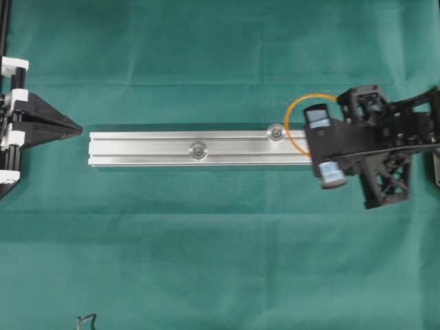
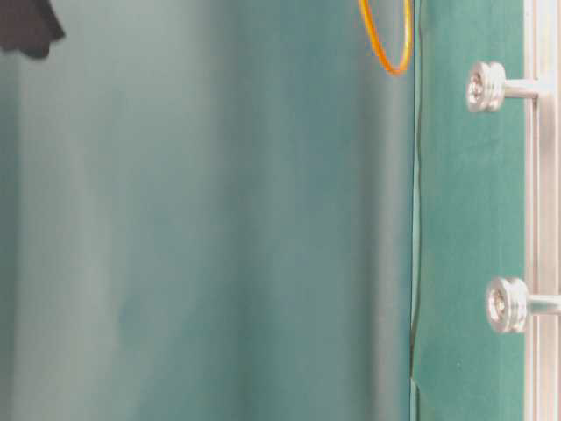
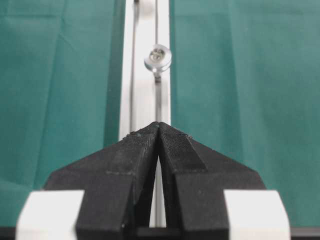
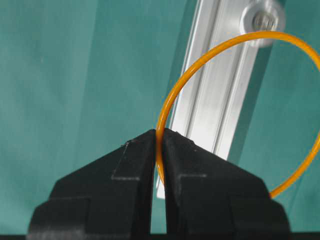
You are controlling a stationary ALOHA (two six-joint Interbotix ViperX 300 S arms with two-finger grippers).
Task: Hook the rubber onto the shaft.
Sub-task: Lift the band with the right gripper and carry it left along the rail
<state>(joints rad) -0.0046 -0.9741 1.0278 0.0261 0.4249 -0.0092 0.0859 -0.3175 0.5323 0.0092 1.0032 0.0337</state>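
Brushed aluminium rail [image 1: 151, 148], matt green cloth [image 1: 220, 247]

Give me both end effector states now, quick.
Left end effector: closed, holding nothing.
Right end effector: closed on the orange rubber band.

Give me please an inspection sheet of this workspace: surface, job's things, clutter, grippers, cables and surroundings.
Surface: green cloth covers the table, lightly creased.
Job's things: the orange rubber band is pinched in the right gripper, its loop hanging free near the rail's right end, not yet on a shaft. The silver rail lies lengthwise with two flanged shafts, one near the band and one mid-rail.
Clutter: a small dark object at the bottom edge, too small to identify.
Grippers: right shut on the band; left gripper shut, empty, off the rail's left end.
Cables: nothing seen.
Surroundings: black frame post at upper left.
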